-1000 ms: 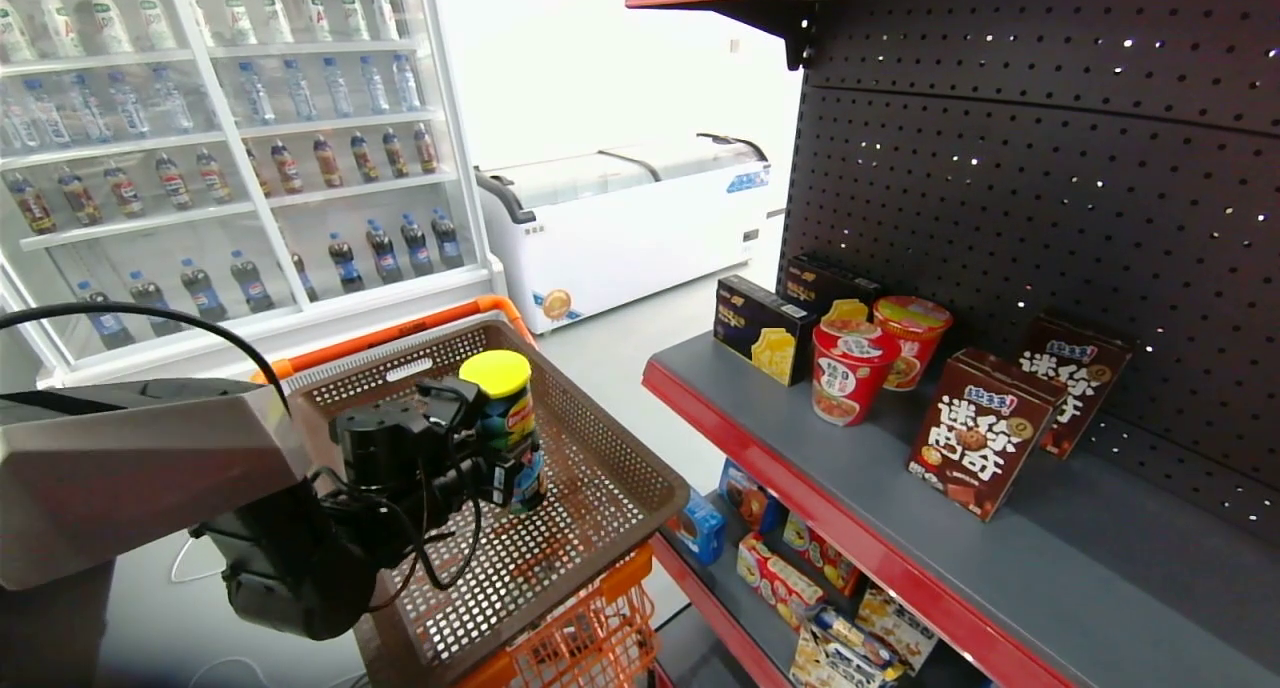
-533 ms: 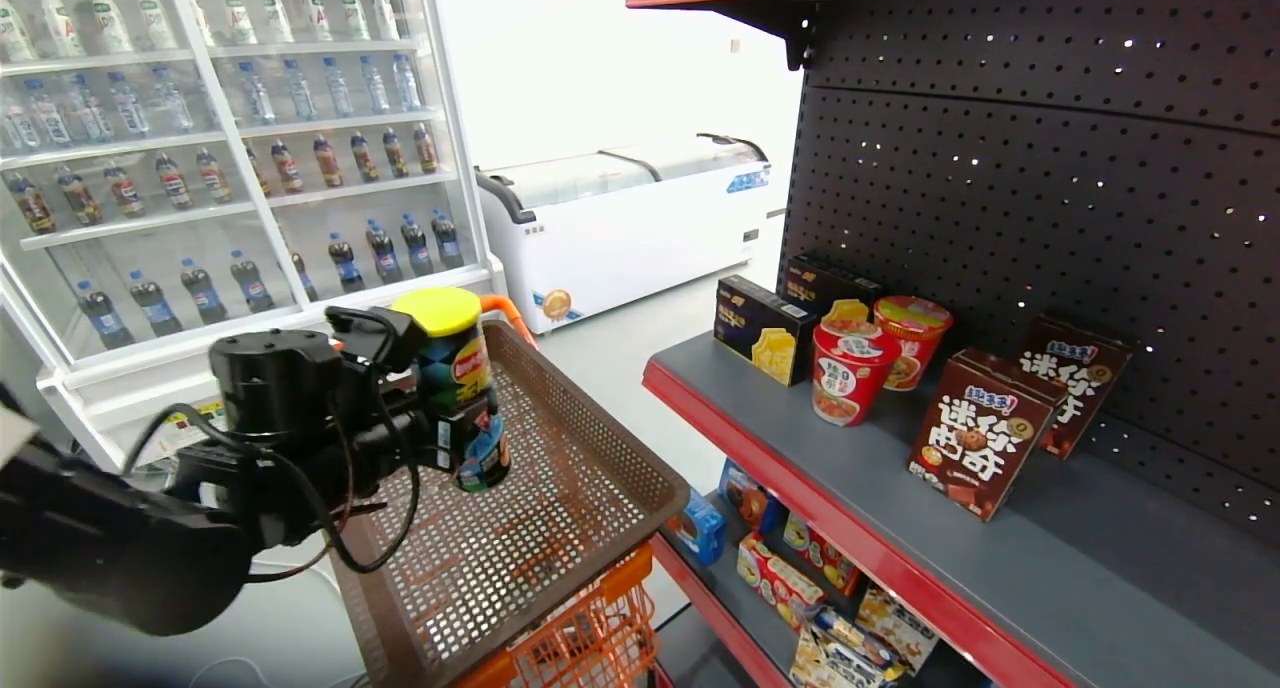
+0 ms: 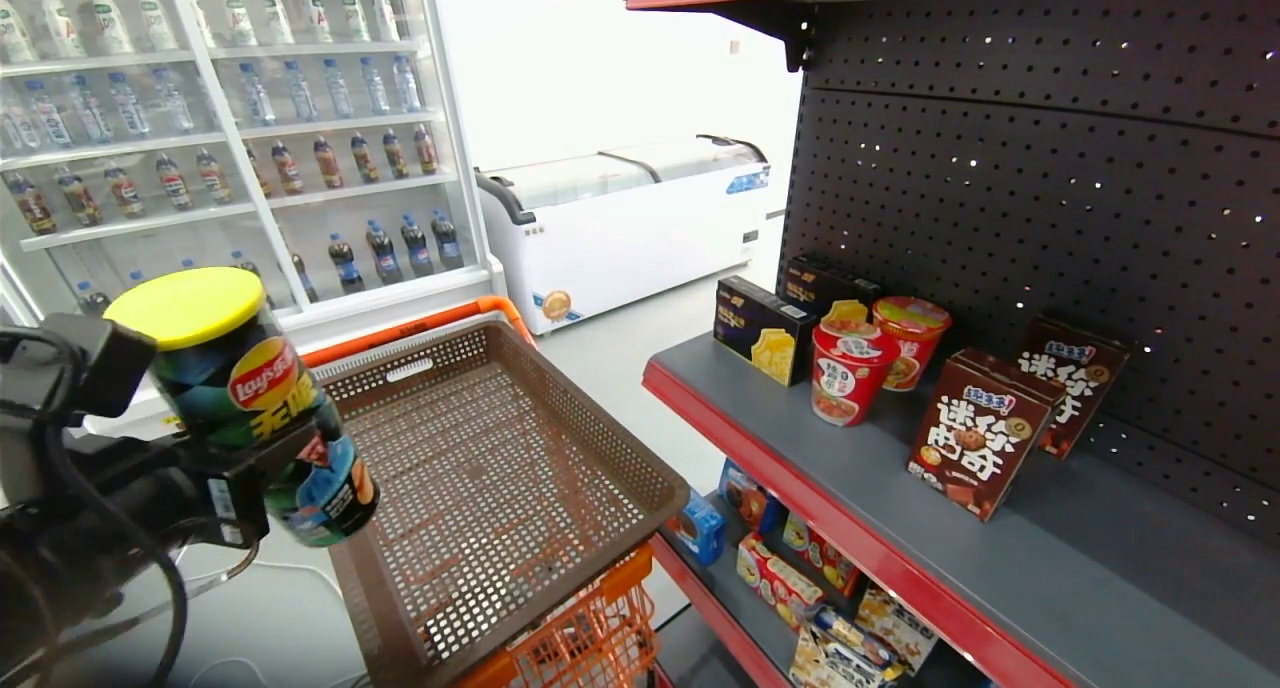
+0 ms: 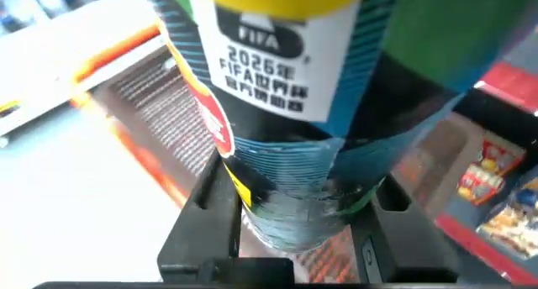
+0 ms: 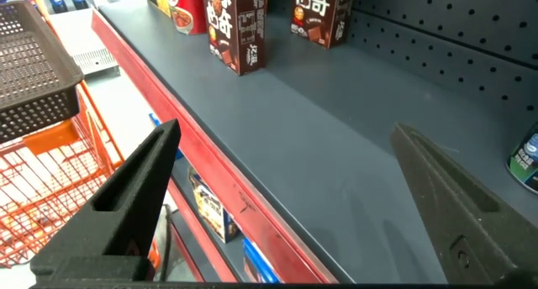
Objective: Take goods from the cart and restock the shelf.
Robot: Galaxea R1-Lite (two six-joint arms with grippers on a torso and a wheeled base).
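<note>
Fingers (image 4: 195, 234) of the left gripper (image 4: 294, 230) are pinching a tall snack can (image 3: 245, 388) near its base, one black pad on each side, and the can stands almost upright with its yellow lid (image 3: 187, 305) on top. It hangs raised at the left side of the brown perforated basket (image 3: 600, 433), which sits on top of the orange cart (image 3: 580, 638). Over on the other side, the right gripper (image 5: 286, 138) has its two dark fingers spread wide, nothing between them, poised over the front part of the grey shelf (image 5: 336, 146) with the red edge. On that shelf, going from the far end: two dark boxes (image 3: 765, 328) standing one behind the other, then two red noodle cups (image 3: 850, 373) touching side by side, then two brown cookie boxes (image 3: 980, 433) upright, the rear one near the pegboard back. Down below, the lower shelf (image 3: 745, 613) carries a row of colourful packets (image 3: 790, 578) and a blue pack (image 3: 700, 528). Farther back, a glass-door fridge (image 3: 230, 138) is lined with rows of bottles, and a white chest freezer (image 3: 620, 228) stands beside it.
</note>
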